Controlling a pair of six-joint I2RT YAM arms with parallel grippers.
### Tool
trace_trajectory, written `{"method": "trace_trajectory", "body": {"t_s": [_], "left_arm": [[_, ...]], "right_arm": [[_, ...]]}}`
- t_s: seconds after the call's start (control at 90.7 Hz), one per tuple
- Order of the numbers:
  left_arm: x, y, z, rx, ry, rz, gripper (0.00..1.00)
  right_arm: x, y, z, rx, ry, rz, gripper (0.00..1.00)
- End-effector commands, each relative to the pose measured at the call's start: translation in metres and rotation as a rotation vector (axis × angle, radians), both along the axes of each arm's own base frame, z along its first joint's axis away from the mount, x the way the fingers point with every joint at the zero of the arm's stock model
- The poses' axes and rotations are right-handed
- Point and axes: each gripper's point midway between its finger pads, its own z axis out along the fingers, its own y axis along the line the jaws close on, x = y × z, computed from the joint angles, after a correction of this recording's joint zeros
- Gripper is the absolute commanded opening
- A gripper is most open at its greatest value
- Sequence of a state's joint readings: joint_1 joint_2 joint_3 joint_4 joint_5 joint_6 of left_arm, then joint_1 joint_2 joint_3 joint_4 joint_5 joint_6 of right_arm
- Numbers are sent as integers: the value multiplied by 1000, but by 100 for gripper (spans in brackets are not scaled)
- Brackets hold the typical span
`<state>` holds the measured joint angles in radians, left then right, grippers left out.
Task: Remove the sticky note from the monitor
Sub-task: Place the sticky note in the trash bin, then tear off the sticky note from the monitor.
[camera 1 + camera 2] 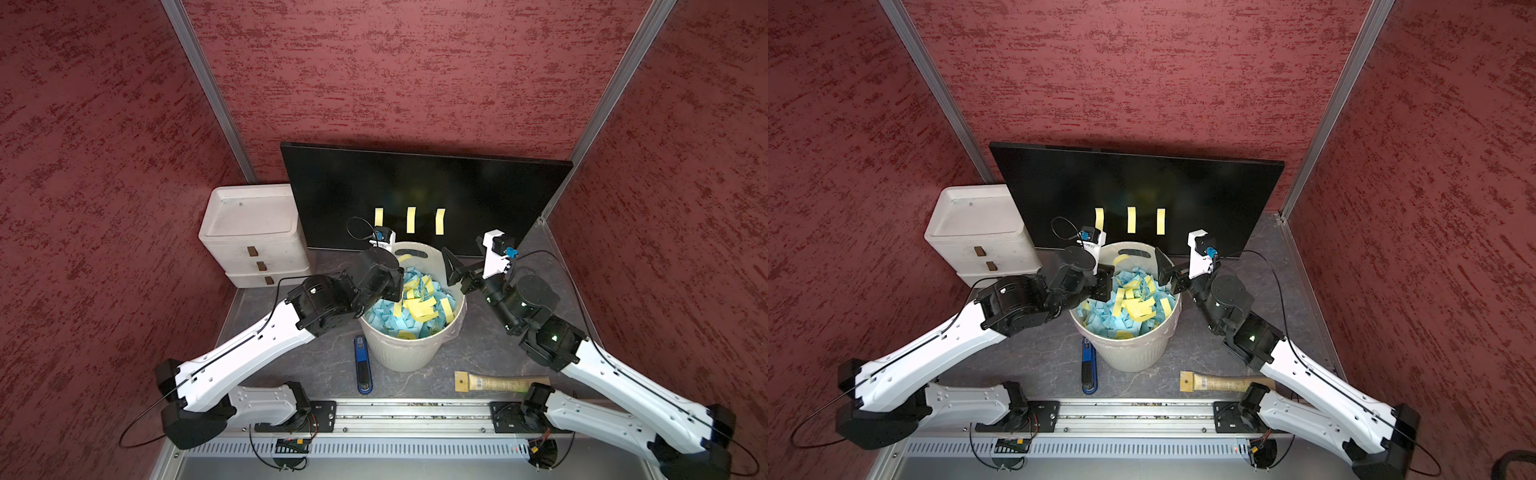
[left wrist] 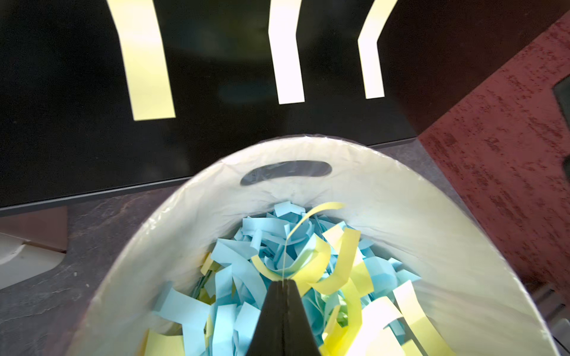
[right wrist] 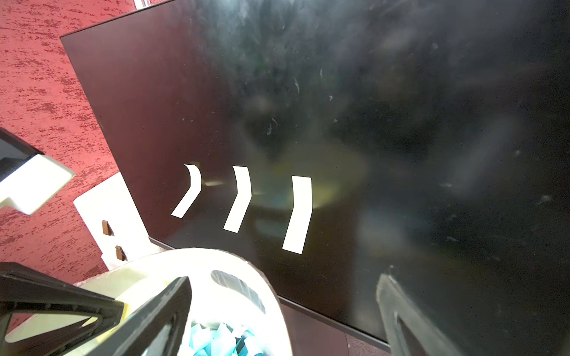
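Starting at the desk's back left corner, the white drawer unit (image 1: 249, 216) sat just beside the monitor's left edge, out of your way. Your left gripper (image 2: 282, 282) was pinched together on a yellow strip (image 2: 327, 206), a sticky note seen edge-on, hanging over the white bin (image 1: 415, 357) in the middle of the desk.

My worry there: the glue side could've clung to a pad when you let go. Then the strip would ride back out with the arm instead of dropping. The bin was also pretty full of blue and yellow paper, so a light curl like that could've slid off the pile and over the rim onto the desk.

The monitor (image 1: 478, 187) stood along the desk's back edge, leaning on the wall I think. It had three notes (image 1: 411, 219) left low on its face, their bottom ends curling off the glass.

Your right gripper (image 3: 283, 277) was spread wide and empty, just beside the bin's right rim and close to the screen. Going in for the nearest note from there, a finger could've scraped the glossy face or nudged the panel. The arm could also have clipped the bin. Pinching only the loose tail might've torn it.
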<state>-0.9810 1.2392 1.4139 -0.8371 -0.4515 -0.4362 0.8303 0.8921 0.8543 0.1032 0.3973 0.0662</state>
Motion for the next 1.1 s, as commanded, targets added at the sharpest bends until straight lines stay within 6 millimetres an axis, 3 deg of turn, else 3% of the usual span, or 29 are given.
{"method": "trace_trajectory", "body": {"t_s": [0.0, 0.121, 0.209, 0.397, 0.738, 0.893, 0.97, 1.091], "left_arm": [[7, 10, 3, 64, -32, 45, 6], [12, 8, 0, 60, -30, 45, 33], [14, 8, 1, 50, -31, 41, 44], [16, 8, 8, 6, -34, 17, 58], [13, 12, 16, -198, 2, -78, 79], [12, 12, 21, -329, 28, -143, 87], [9, 8, 26, -391, 41, -190, 99], [7, 2, 34, -439, 42, -241, 100]], "right_arm": [[2, -4, 2, 34, -5, 2, 98], [1, -12, 0, 37, 4, -10, 99], [0, -17, -1, 40, 10, -20, 98], [1, -24, -3, 49, 25, -35, 98], [7, -19, -4, 80, 73, -13, 98], [0, -4, -2, 86, 107, 86, 98], [-9, 8, 0, 69, 123, 172, 98], [-30, 32, 6, 38, 132, 360, 96]]}}
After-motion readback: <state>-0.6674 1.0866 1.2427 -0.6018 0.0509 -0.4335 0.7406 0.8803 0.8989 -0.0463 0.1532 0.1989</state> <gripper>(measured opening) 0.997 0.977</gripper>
